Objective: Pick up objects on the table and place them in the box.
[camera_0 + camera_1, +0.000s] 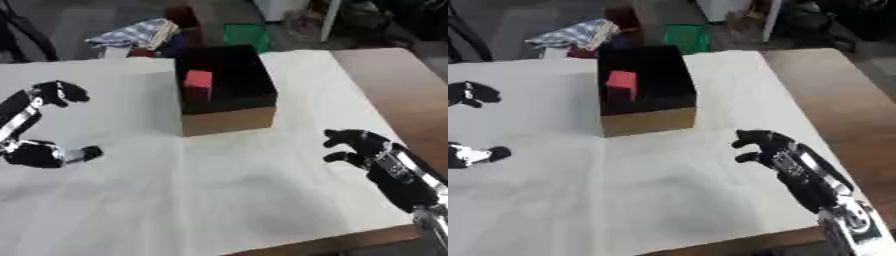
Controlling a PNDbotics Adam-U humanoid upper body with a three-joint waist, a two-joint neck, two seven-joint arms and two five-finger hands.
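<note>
From where I sit, the open cardboard box with the black lining point(226, 87) stands at the far middle of the white-covered bench point(227, 195), mouth up, which I judge is so either arm can drop things into it from above. A red block-shaped object point(198, 84) already sits inside, against the box's left inner wall, so that piece looks delivered. I can see no other loose object on the white cover in either eye view, so I take the clearing to be done or close to it, unless something lies outside the frame. My left robot hand point(39, 152) is at the left edge of the bench, well apart from the box; its thumb and fingers are spread wide, one finger arching up toward the far side and another nearer to me, well above the cover, with nothing between them. My right robot hand point(773, 150) comes in from the near right corner, palm down well above the cover, fingers relaxed and only slightly bent, pointing toward the box and holding nothing. Both are clear of the box, the right one still and the left one moving. Beyond the far edge lie a checked cloth bundle point(138, 33) and a green container point(244, 36), off the bench.
</note>
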